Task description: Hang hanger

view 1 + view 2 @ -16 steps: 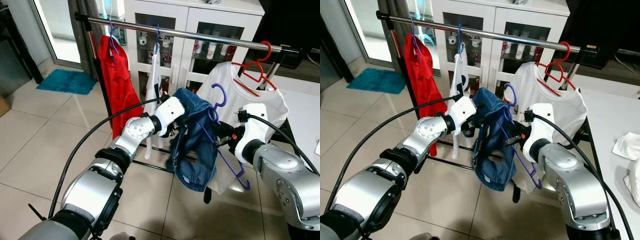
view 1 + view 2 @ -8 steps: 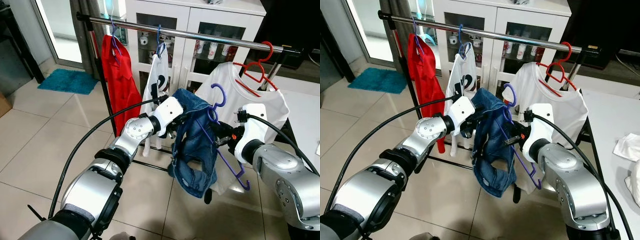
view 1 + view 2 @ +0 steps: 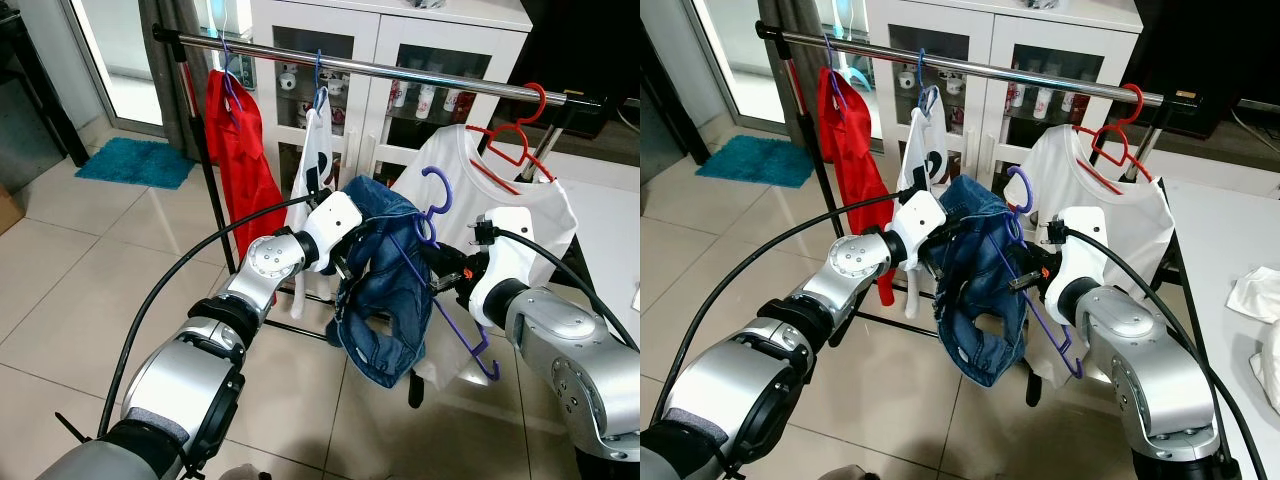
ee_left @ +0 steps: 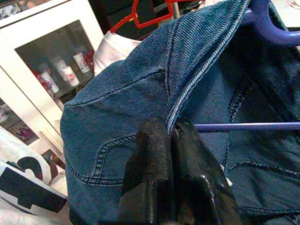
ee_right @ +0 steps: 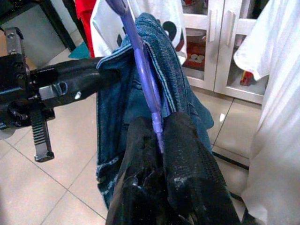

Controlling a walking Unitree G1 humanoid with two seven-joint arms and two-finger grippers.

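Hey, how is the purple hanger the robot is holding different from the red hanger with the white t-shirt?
The purple hanger is off the rail, held tilted by the right gripper; the red hanger hooks over the rail. The purple one carries a blue denim garment, pinched at its edge by the left gripper; the red one carries the white t-shirt. Both are thin hangers with curved hooks.

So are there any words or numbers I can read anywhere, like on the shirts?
"2": a big black number on the white shirt hanging on the rail, partly folded, so there may be more.
Cups in the cabinet: any print is too small to read.
Nothing readable on the denim garment, the purple hanger or the red shirt.
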